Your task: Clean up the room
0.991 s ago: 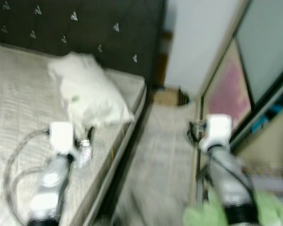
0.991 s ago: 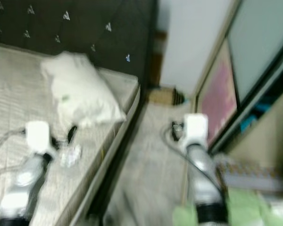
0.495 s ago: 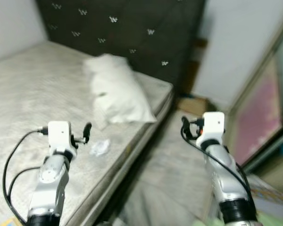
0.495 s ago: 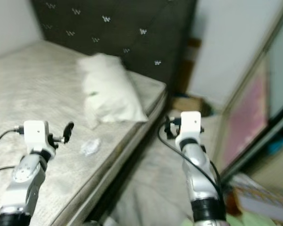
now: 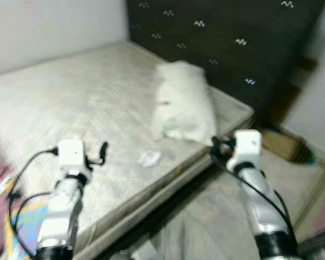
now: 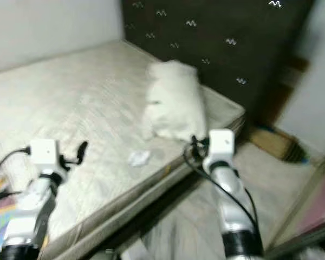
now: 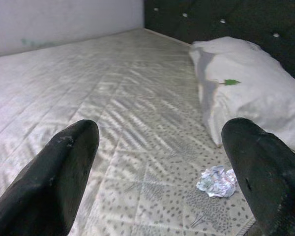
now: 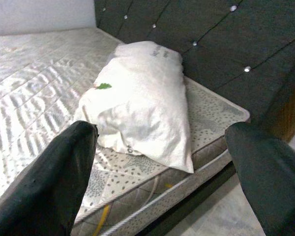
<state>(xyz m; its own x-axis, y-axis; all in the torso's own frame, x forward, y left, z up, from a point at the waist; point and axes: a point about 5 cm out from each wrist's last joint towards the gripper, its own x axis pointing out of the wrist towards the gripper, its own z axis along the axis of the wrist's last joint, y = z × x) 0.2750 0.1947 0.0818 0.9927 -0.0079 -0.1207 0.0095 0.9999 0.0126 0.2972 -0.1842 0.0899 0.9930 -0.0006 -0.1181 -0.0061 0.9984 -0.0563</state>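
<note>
Crumpled paper wad [image 7: 216, 181] is lying on the bare quilted mattress [image 5: 70, 103] near its side edge, just short of the white pillow [image 5: 184, 103] sitting by the dark tufted headboard [image 5: 227, 43]. Left hand [image 7: 157, 177] is hovering over the mattress, fingers spread wide, holding nothing. Right hand [image 8: 162, 182] is hanging off the bed's corner, also released. Wrist views are showing a green leaf-like speck [image 8: 103, 86] on the pillow. Head views are blurring.

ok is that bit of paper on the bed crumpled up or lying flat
Crumpled. The paper sits as a creased wad on the mattress, beside the pillow and apart from it.
</note>
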